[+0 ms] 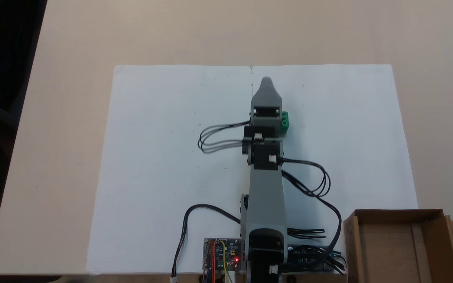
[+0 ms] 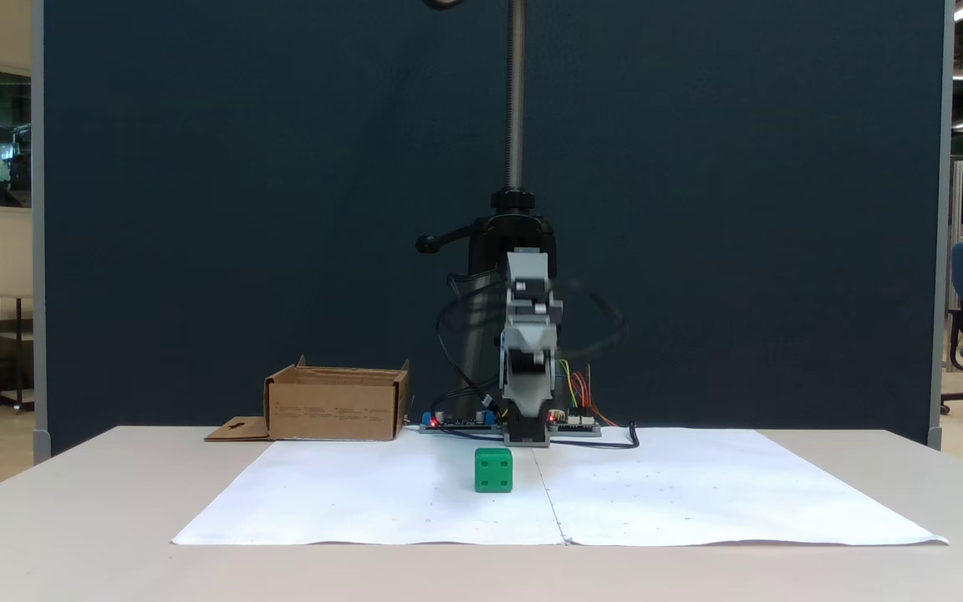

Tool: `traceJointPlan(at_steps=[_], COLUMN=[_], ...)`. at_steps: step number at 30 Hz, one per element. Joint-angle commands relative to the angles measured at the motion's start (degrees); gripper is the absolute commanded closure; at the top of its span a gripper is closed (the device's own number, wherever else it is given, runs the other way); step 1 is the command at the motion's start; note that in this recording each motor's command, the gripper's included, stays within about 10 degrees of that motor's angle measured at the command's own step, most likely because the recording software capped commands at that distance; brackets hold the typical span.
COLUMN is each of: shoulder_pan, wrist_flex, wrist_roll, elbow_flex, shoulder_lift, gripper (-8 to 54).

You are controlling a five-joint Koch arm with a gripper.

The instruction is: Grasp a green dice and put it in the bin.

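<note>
White paper on the counter [image 1: 65,118] carries the green dice [image 2: 493,469], sitting below and just right of the raised gripper [image 1: 266,84] in the top-down fixed view; jaw state unreadable.

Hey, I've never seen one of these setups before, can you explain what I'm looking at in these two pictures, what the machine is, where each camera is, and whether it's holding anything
This is a small hobby robot arm bolted at one edge of a table. At its far end is a gripper, a two-fingered claw for picking things up.

One fixed view looks down from above, with the arm's base at the bottom. The other fixed view stands at table height across from the arm, so it faces the arm head-on.

White paper covers the work area. On it sits a green dice, a small plastic cube. From above it peeks out beside the raised arm. The front view shows it resting on the paper, not held.

A brown cardboard bin stands beside the arm's base, open on top.

Whether the claw is open or shut is not clear here.
</note>
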Motion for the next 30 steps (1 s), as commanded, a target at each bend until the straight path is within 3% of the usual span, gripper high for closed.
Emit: traceJointPlan(at_steps=[1, 12, 24, 30], shoulder_pan=[1.7, -1.7, 2.9, 4.3], wrist_flex=[8.9, 43.7, 49.9, 51.7], wrist_roll=[-2.5, -2.5, -2.5, -2.6], elbow_flex=[-8.5, -21.6, -34.8, -37.4], shoulder_lift=[6.4, -3.1, -21.4, -25.0], gripper=[3.1, 3.0, 1.6, 2.3])
